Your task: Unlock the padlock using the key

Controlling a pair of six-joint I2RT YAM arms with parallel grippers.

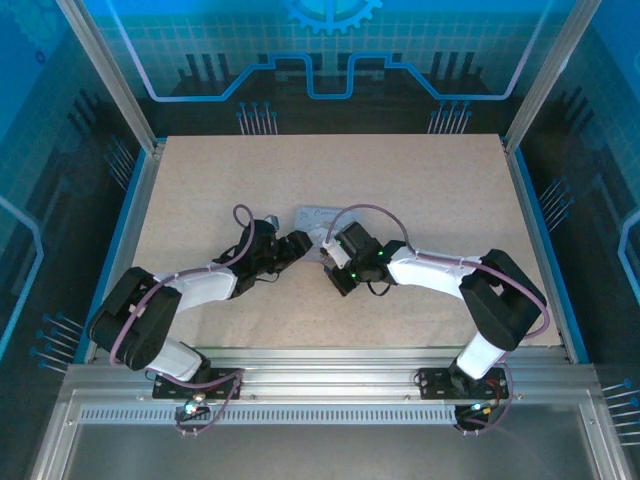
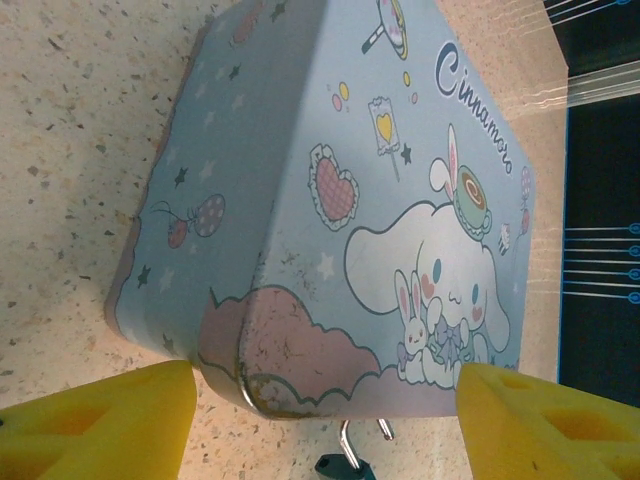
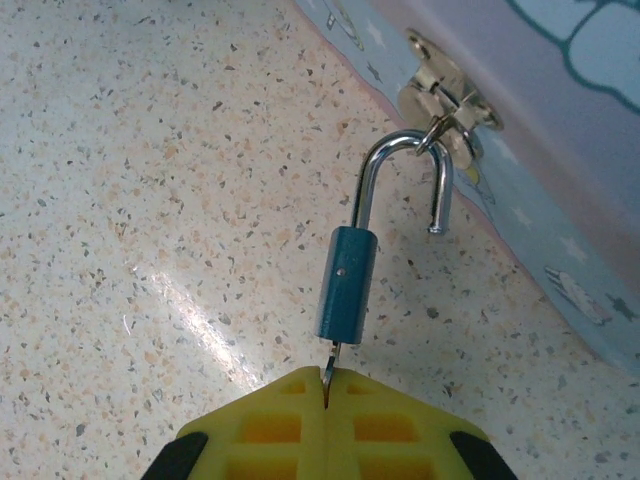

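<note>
The small blue padlock (image 3: 345,285) hangs by its silver shackle (image 3: 400,160) from the hasp (image 3: 450,110) of the pale blue cartoon tin (image 2: 380,200). The shackle's free end is out of the padlock body. The thin key (image 3: 329,362) sticks in the bottom of the padlock, and my right gripper (image 3: 327,385) is shut on it. My left gripper (image 2: 325,425) is open, its yellow fingers (image 2: 100,420) standing wide apart at the tin's near end, with the padlock (image 2: 345,465) low between them. From above, the left gripper (image 1: 298,243) and right gripper (image 1: 330,262) meet at the tin (image 1: 318,216).
The tin lies on a speckled beige table (image 1: 200,190) ringed by a metal frame (image 1: 130,215) and blue panels. Open tabletop stretches behind and to both sides of the tin.
</note>
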